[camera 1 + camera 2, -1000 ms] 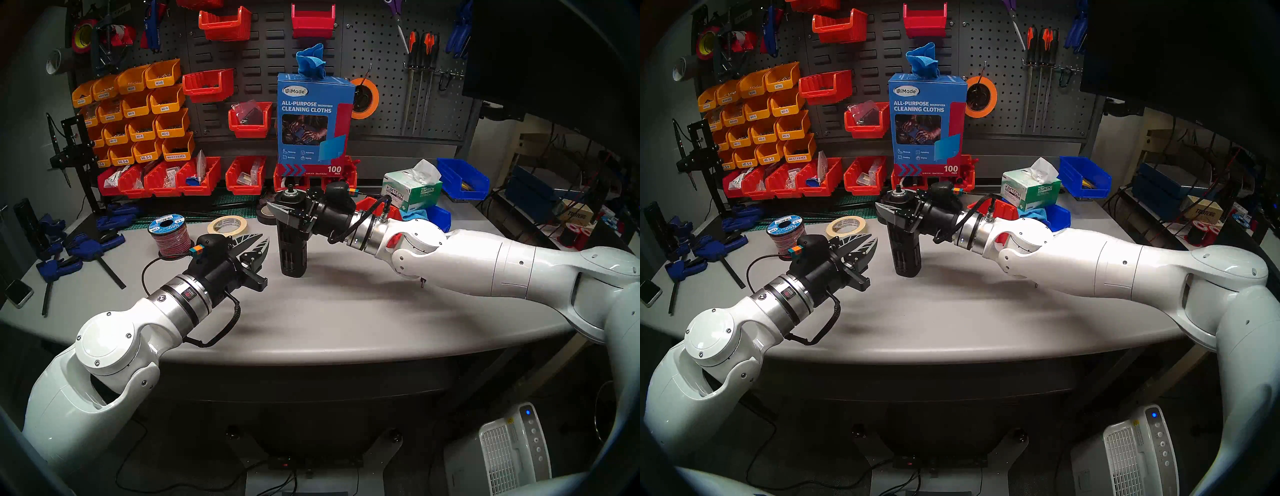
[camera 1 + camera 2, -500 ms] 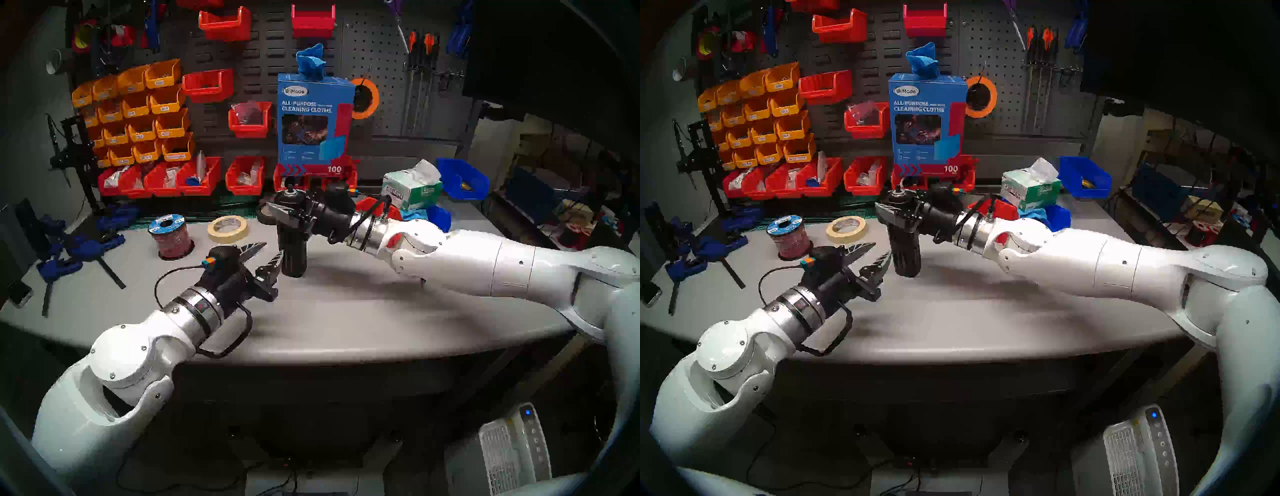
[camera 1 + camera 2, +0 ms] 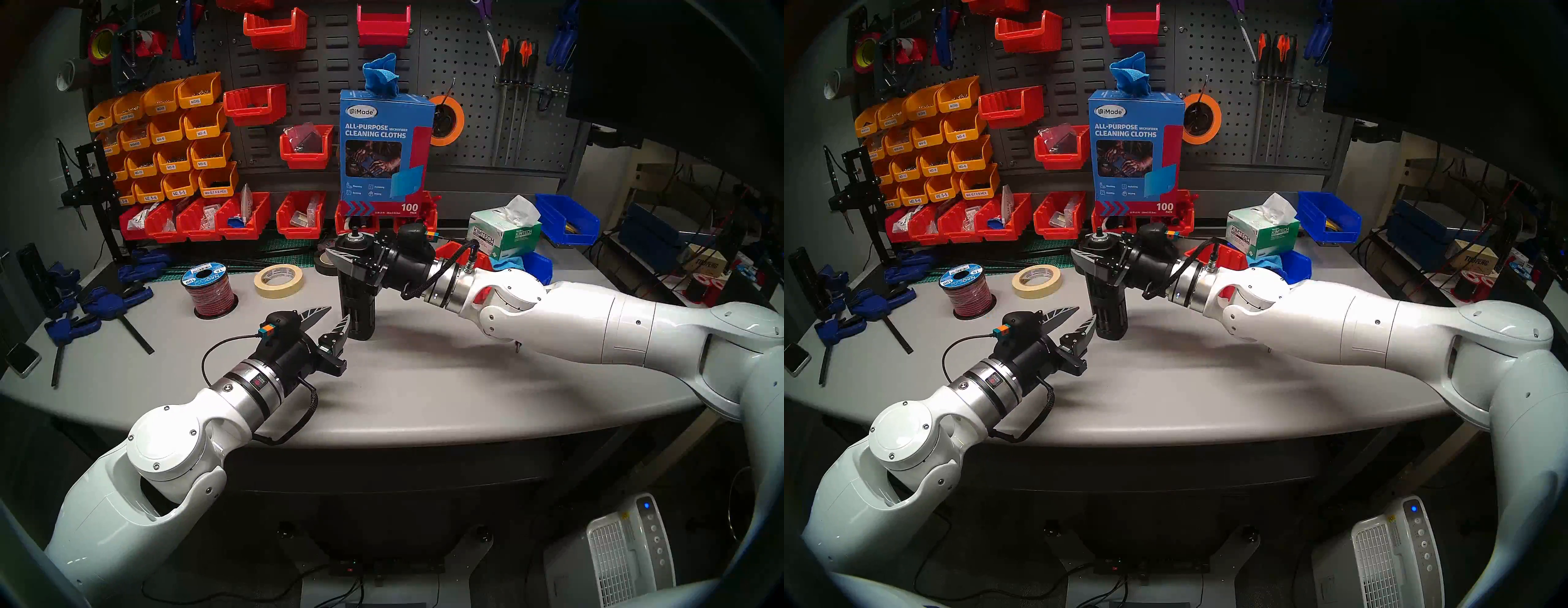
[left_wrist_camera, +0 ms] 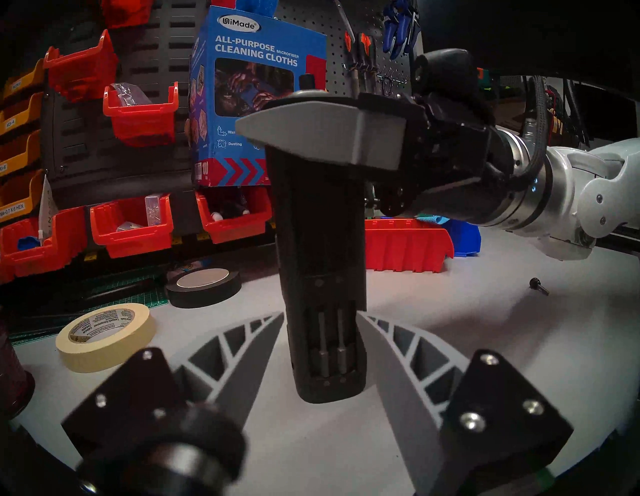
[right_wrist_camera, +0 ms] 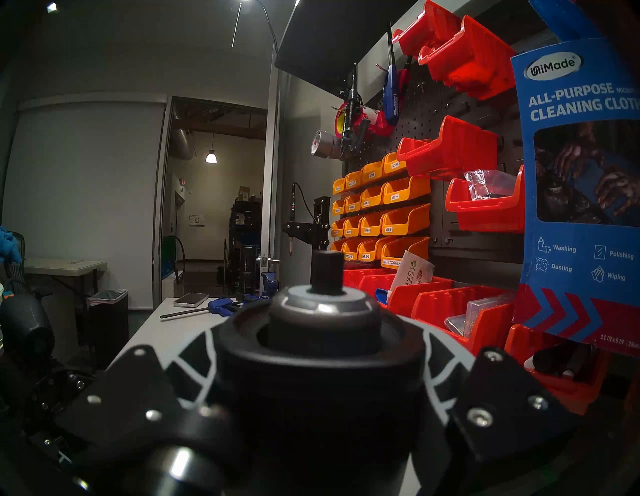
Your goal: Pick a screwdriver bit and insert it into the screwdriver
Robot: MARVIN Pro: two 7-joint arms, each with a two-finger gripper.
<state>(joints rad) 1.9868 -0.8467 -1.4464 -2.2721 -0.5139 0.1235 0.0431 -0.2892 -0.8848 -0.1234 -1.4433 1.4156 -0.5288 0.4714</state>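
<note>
The screwdriver point(image 3: 356, 305) point(image 3: 1108, 310) point(image 4: 320, 225) stands upright on the grey table, a black column with a silver ring on top point(image 5: 322, 304). My right gripper point(image 3: 336, 249) point(image 3: 1082, 251) point(image 5: 320, 346) is shut on its upper part. Two screwdriver bits point(image 4: 322, 346) sit as thin metal rods in the slots of its lower half. My left gripper point(image 3: 338, 313) point(image 3: 1086, 313) point(image 4: 320, 317) is open, with one fingertip on each side of that lower half. Whether the tips touch it cannot be told.
A masking tape roll point(image 3: 278, 280), a wire spool point(image 3: 210, 293) and a black tape roll point(image 4: 204, 285) lie to the left and behind. A small black-knobbed pin point(image 4: 538, 285) lies under my right forearm. Red bins point(image 3: 301, 214) and a blue cloth box point(image 3: 384, 144) line the back.
My left gripper has moved right and down to the screwdriver's lower half, and its fingers have spread apart. The right arm has held still on the screwdriver.
</note>
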